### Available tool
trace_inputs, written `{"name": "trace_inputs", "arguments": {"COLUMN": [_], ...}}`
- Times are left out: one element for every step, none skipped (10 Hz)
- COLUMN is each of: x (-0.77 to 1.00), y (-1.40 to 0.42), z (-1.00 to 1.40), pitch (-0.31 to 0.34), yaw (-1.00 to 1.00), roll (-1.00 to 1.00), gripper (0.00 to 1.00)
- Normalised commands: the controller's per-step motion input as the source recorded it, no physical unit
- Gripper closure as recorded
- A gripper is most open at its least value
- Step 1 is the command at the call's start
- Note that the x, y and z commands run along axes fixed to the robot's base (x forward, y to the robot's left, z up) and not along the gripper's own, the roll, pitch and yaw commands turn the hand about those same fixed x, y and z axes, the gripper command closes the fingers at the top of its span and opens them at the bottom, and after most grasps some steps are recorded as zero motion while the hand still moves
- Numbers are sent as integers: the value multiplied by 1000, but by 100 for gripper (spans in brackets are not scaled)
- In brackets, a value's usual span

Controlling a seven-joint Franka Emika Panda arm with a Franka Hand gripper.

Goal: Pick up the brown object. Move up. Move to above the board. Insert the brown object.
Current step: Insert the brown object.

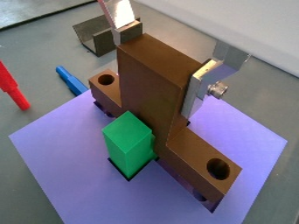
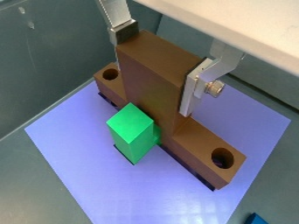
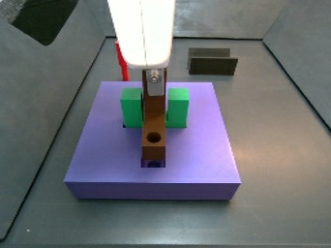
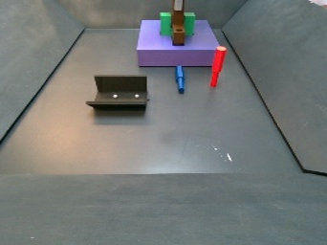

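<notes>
The brown object (image 1: 152,87) is a long orange-brown bar with an upright middle part and a round hole at each end. It lies along the groove of the purple-blue board (image 1: 70,149), beside the green block (image 1: 128,140). My gripper (image 1: 165,61) stands over the board, its silver fingers (image 1: 201,86) pressed on either side of the upright part. Both wrist views show this grip, as with the gripper (image 2: 162,64) on the brown object (image 2: 152,87). In a side view the gripper (image 3: 153,79) comes straight down onto the brown object (image 3: 154,126) on the board (image 3: 195,145).
A red peg (image 4: 217,65) stands and a blue piece (image 4: 181,77) lies on the floor beside the board (image 4: 153,53). The fixture (image 4: 118,93) stands apart on the grey floor. Walls enclose the floor on all sides.
</notes>
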Motion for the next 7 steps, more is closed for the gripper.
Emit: {"name": "trace_inputs", "arguments": {"x": [-66, -40, -17, 0, 0, 0, 0], "y": [0, -86, -111, -166, -197, -46, 0], "z": [-40, -3, -66, -40, -51, -157, -177], "pitch": [0, -29, -30, -24, -30, -20, 0], "yaw": [0, 0, 0, 0, -6, -29, 0], "roll": [-37, -31, 0, -11, 0, 0, 19], "gripper": [100, 100, 100, 100, 100, 100, 100]}}
